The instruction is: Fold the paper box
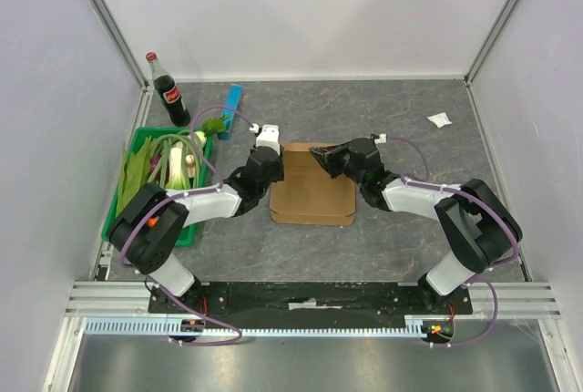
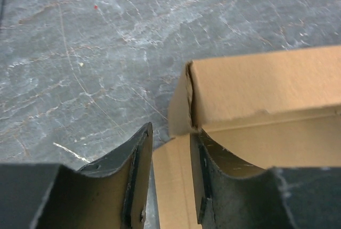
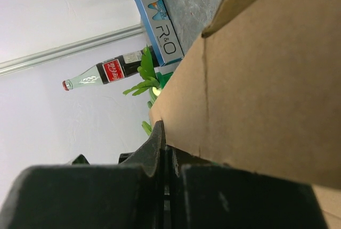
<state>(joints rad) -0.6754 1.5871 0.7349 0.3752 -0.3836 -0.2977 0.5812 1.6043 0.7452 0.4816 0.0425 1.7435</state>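
paper box (image 1: pixel 312 196) laid flat mid grey tabletop (image 1: pixel 392 242), between both arms, one flap raised at far left corner. left claw (image 1: pixel 273 166) set at that corner, jaws narrowly parted, raised flap corner seen just past fingertips (image 2: pixel 139 149). right claw (image 1: pixel 321 157) pinched closed on cardboard edge at box's far side. cola bottle (image 1: pixel 169 93), blue carton (image 1: pixel 232 108), green crate (image 1: pixel 137 141) grouped far left.

We cannot identify the tiny white scrap (image 1: pixel 439 119) at two o'clock; the right-wrist view's edges crop the paper box (image 3: pixel 266 80).
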